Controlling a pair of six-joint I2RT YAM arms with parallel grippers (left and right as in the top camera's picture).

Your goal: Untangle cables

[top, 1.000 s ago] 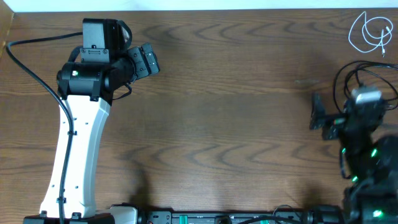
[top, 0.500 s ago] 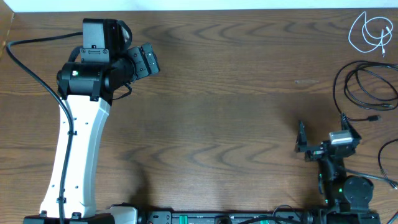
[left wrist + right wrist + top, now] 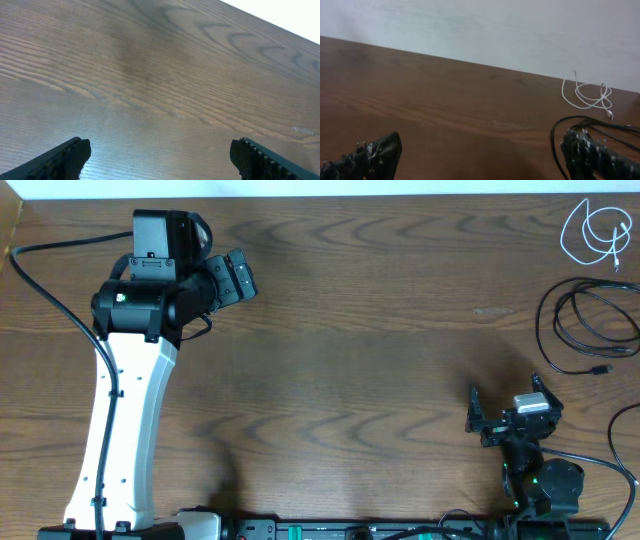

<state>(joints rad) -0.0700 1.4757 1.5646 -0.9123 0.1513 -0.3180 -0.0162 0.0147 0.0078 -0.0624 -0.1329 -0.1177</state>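
Note:
The cables lie at the table's far right. A white cable (image 3: 594, 232) sits coiled in the back right corner, also seen in the right wrist view (image 3: 587, 95). A loose coil of black cables (image 3: 583, 320) lies in front of it, its plug end pointing right; in the right wrist view the black cables (image 3: 570, 121) loop just behind the right finger. Another black cable (image 3: 622, 442) curves along the right edge. My right gripper (image 3: 507, 400) (image 3: 480, 157) is open and empty, left of and nearer than the black coil. My left gripper (image 3: 238, 277) (image 3: 162, 160) is open over bare wood at the back left.
The wooden table (image 3: 360, 360) ends at a white wall along the back. A thick black wire (image 3: 45, 290) runs from the left arm's base along the arm and loops back to its wrist. Arm bases and a rail (image 3: 350, 530) line the front edge.
My right arm has drawn back toward the front edge and slightly left, away from the black coil, which now shows fully. The left arm has not moved.

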